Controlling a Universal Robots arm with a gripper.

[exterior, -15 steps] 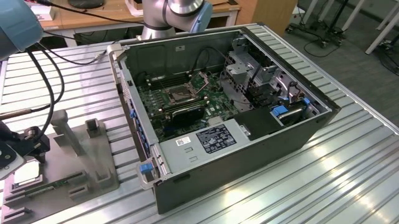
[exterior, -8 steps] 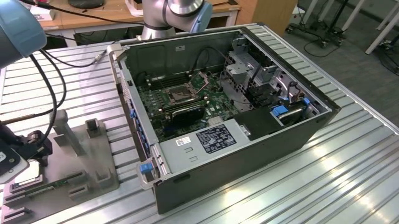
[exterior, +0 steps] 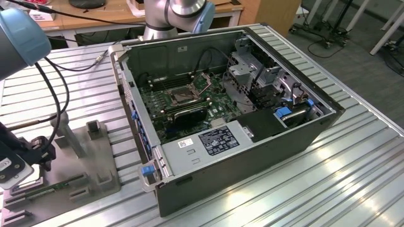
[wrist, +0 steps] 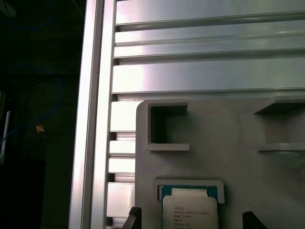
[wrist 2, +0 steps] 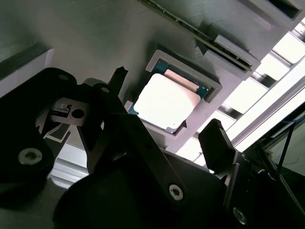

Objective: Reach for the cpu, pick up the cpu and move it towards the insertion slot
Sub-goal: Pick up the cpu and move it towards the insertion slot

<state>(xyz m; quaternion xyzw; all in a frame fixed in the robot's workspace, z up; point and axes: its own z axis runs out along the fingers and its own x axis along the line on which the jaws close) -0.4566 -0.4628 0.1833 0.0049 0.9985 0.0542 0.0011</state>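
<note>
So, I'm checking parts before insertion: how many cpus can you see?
1. The cpu lies in its pocket on the grey holder, in both wrist views, with the open claw straddling it. The case could hide others.

**Computer case on a slatted table, fixture plate beside it**

The computer case (exterior: pixel 296 137) lies on its side on the slatted table (exterior: pixel 334 182). Inside it the motherboard (exterior: pixel 165 111) covers the floor. The insertion slot (exterior: pixel 183 96) sits near the board's middle, toward the case's far end. The power supply (exterior: pixel 211 140) fills the case's near end, and the drive cage (exterior: pixel 243 71) stands along the side at the exterior view's right. The arm's base (exterior: pixel 177 12) rises behind the case. The fixture plate (exterior: pixel 101 156) lies to the exterior view's left of the case, apart from it, with the memory stick (exterior: pixel 54 187) along its near edge. The cpu (wrist: pixel 190 210) lies flat in a recess of that plate. The gripper (wrist 2: pixel 166 99) is over the cpu, its fingers (wrist 2: pixel 217 143) at either side, clear of it.
</note>
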